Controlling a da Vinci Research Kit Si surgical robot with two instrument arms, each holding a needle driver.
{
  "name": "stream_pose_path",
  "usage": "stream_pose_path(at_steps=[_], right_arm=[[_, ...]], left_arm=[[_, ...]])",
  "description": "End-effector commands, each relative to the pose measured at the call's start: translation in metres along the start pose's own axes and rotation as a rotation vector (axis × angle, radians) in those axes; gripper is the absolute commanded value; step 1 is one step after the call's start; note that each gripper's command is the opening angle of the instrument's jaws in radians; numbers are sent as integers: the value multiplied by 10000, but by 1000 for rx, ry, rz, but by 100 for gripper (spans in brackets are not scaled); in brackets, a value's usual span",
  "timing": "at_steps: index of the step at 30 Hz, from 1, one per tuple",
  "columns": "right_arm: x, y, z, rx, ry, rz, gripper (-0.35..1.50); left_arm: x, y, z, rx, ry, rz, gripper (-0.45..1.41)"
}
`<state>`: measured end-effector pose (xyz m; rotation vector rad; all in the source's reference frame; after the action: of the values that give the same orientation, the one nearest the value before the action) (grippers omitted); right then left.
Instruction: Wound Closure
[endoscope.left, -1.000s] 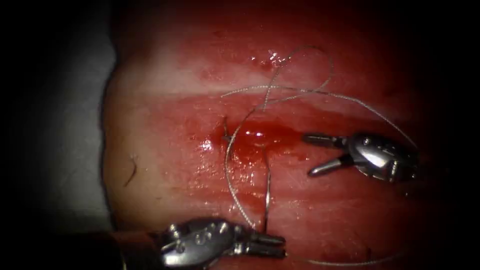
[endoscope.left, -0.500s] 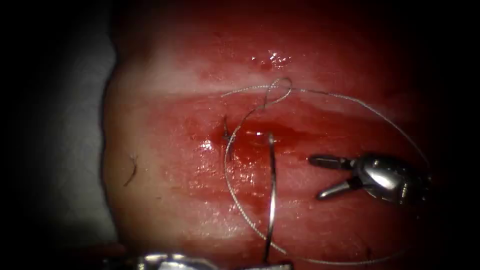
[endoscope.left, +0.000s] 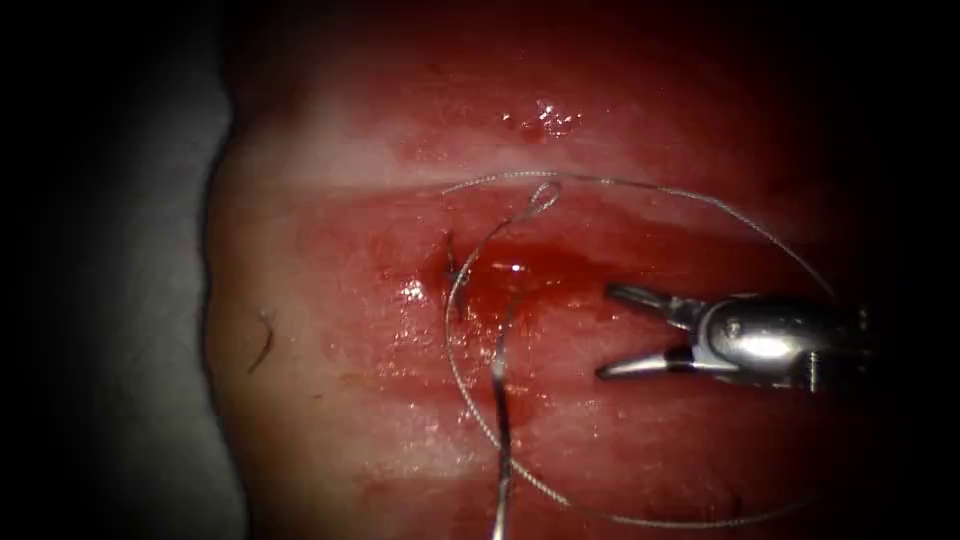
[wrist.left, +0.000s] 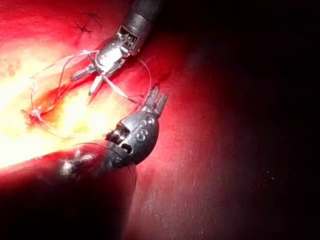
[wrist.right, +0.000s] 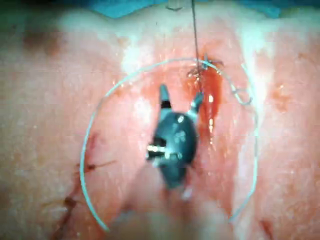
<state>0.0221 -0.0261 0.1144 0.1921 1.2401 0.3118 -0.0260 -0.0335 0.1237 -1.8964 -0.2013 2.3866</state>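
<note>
**A:** What is the big thing under the lights?

**B:** The tissue (endoscope.left: 320, 330), wet and glistening. The cut (endoscope.left: 520, 268) lies ahead of the right tool's (endoscope.left: 607, 333) tips, with red fluid (endoscope.left: 545, 262) pooled in it.

**A:** Is the right tool holding anything?

**B:** No, nothing. Its two jaws are spread wide apart and hover over the tissue, tips pointing toward the cut. The view from its own wrist shows the same tool (wrist.right: 180, 97) splayed, with bare tissue between the tips.

**A:** And the left tool?

**B:** In the left wrist view, the left tool (wrist.left: 156, 97) has its jaws drawn together on the needle (endoscope.left: 500, 420), near the end farthest from the cut. The right tool (wrist.left: 85, 82) sits just beyond those jaws, gaping.

**A:** Where does the thread go?

**B:** The thread (endoscope.left: 640, 184) makes one wide ring lying on the tissue. It passes over the cut, beyond the right tool's tips, then swings round behind that tool. From there it comes back under it toward the left tool. A small kink sits in it past the cut.

**A:** And the needle itself?

**B:** It runs from the left jaws toward the cut, crossing in front of the right tool's open tips and well clear of them. Its far end reaches the edge of the red fluid. I cannot tell whether that end is in the tissue or only resting above it.
</note>
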Motion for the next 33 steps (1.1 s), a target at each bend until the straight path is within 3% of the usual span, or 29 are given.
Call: stream_pose_path(at_steps=[1,5,11,15,16,17,19,20,22,23,25,30,33], right_arm=[[-6,-7,16,-6,-1,-14,126],[-8,-4,22,-14,-6,-26,126],[-10,-2,6,-19,0,26,118],[-15,-4,-19,11,5,229,113],[-19,-4,-35,30,6,308,106],[-19,-4,-35,30,6,308,106],[-21,-1,-43,63,10,377,106],[-21,0,-43,79,12,400,101],[-21,2,-42,107,16,434,111],[-20,6,-37,107,16,466,125],[-17,14,-29,87,14,490,125],[-9,35,-16,68,12,587,121],[-6,48,-1,116,18,664,118]], left_arm=[[-7,8,5,-2,0,-6,-45],[-8,2,5,0,-1,-10,-45],[-29,-27,24,79,-49,-26,-45],[-69,-59,52,180,-134,29,-45],[-104,-75,71,228,-177,43,-45],[-104,-75,71,228,-177,43,-45],[-135,-83,84,251,-197,52,-45],[-147,-85,89,261,-207,57,-45],[-156,-86,92,268,-213,62,-45],[-175,-87,97,280,-225,71,-45],[-194,-84,100,278,-226,84,-45],[-205,-84,101,266,-236,150,-45],[-205,-87,105,239,-221,226,-45]])
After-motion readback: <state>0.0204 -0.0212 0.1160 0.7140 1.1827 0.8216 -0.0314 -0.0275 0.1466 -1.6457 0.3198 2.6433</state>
